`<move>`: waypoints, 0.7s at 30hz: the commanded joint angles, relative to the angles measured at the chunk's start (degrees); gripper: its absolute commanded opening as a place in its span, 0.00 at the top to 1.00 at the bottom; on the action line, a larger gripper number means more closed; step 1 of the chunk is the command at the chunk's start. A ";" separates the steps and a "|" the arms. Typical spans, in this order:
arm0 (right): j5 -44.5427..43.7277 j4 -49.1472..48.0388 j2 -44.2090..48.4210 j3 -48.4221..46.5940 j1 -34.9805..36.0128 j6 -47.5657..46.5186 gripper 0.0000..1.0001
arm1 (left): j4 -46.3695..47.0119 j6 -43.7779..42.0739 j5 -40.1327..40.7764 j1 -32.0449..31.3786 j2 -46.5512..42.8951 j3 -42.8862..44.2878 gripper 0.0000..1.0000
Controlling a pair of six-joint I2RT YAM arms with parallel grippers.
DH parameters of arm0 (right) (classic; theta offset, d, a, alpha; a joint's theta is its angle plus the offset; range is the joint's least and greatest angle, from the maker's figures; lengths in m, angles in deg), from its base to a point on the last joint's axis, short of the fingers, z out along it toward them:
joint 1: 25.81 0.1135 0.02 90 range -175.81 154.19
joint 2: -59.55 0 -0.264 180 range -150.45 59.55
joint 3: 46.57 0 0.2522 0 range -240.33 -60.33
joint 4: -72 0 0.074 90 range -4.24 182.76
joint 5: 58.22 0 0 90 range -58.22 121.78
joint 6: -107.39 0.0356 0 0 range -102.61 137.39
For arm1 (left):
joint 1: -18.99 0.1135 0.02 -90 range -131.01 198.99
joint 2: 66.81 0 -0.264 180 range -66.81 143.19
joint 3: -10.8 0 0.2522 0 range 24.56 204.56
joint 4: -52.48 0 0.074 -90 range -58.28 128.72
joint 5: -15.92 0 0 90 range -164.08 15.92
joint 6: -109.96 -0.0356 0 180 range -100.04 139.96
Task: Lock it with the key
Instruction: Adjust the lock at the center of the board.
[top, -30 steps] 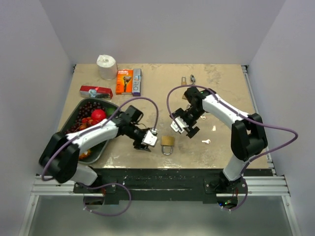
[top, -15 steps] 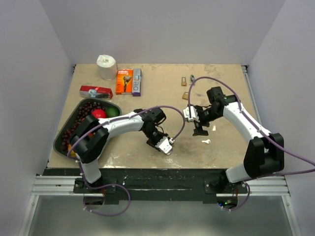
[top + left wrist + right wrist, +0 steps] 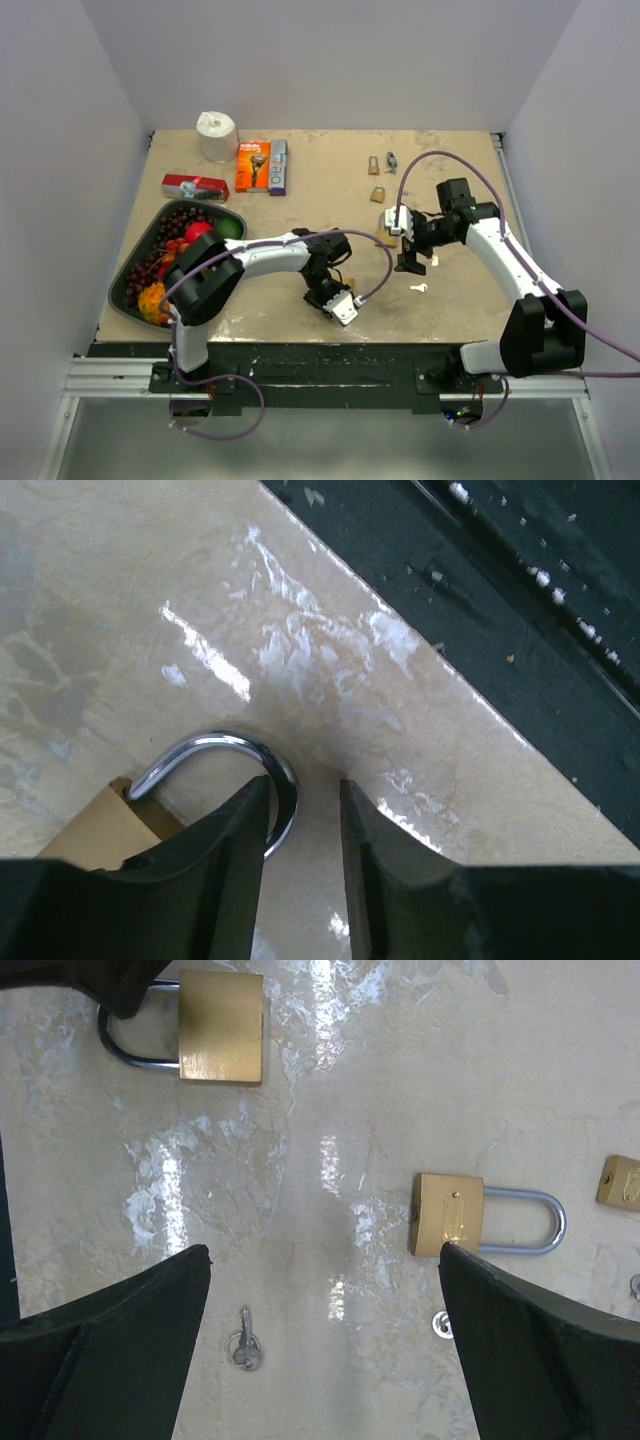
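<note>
Over the last second the left end effector (image 3: 300,800) has been swinging in from beside the padlock (image 3: 220,1025) and is now sitting over its shackle (image 3: 215,742), toward the near edge of the table (image 3: 320,200). Its jaws have been narrowing on the way and are now standing a little apart. In the left wrist view one of its fingers (image 3: 215,870) is covering the inside of the loop. One leg of the shackle is lying in the gap, touching that finger, with bare table showing up to the other finger, so nothing is being clamped yet. The padlock itself appears to be lying about where it lay, brass body flat. Meanwhile the right end effector (image 3: 322,1260) has been drawing back from above the padlock toward the right. It is now hovering near a second padlock (image 3: 450,1215), jaws spread wide and holding nothing. The key (image 3: 245,1340) is lying flat on the table, apart from both padlocks and untouched. Judgement: the arms are dividing the work, the left moving to pin the padlock by its shackle and the right clearing off, probably to fetch the key. The task is standing at an early stage, with neither the pinch nor the pickup yet made.
</note>
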 commanded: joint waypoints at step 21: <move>2.57 -22.40 5.53 5.31 -1.96 28.95 0.01 | 5.69 33.37 -16.89 7.90 -4.68 14.35 1.00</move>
